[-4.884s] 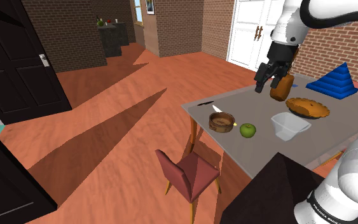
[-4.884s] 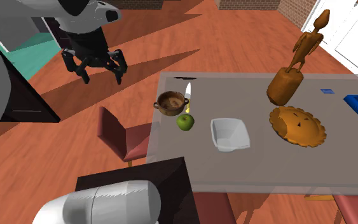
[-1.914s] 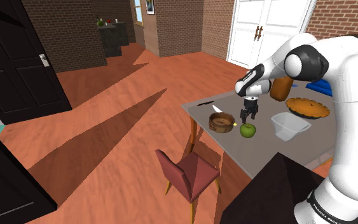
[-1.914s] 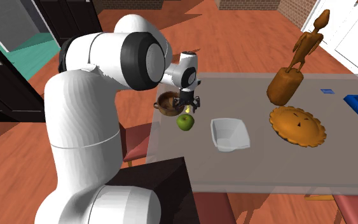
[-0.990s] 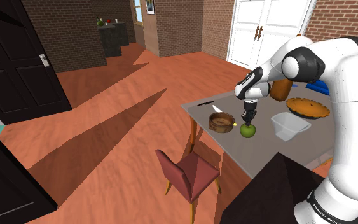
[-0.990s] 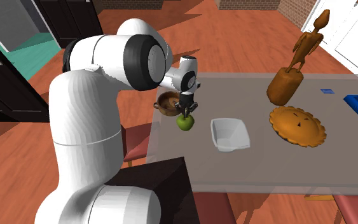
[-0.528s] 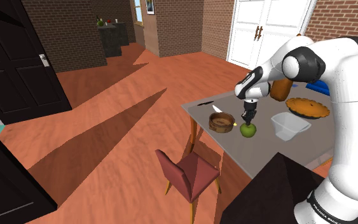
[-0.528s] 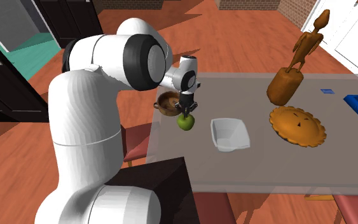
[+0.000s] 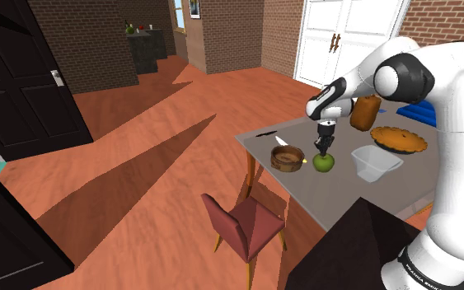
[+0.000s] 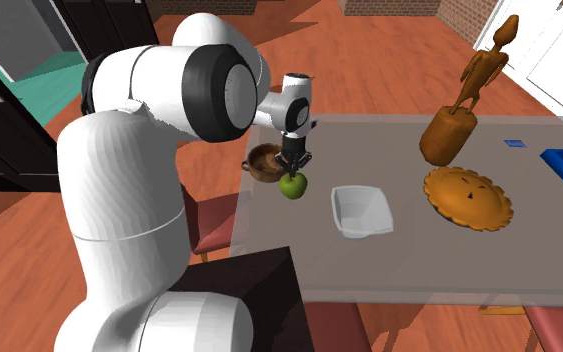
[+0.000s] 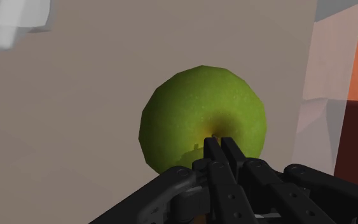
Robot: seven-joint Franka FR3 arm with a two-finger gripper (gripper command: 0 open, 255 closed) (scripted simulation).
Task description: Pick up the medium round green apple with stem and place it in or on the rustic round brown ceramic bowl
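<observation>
One green apple [image 9: 324,163], one brown bowl [image 9: 287,157], one white tub [image 9: 376,162], one pie [image 9: 399,139], one wooden figure [image 10: 466,95].

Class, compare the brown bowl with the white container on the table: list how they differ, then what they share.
The brown bowl is round, the white container squarish. The brown bowl looks smaller than the white container. The brown bowl sits near the table edge; the white container sits further in, by the pie. Both stand upright, open tops up.
</observation>
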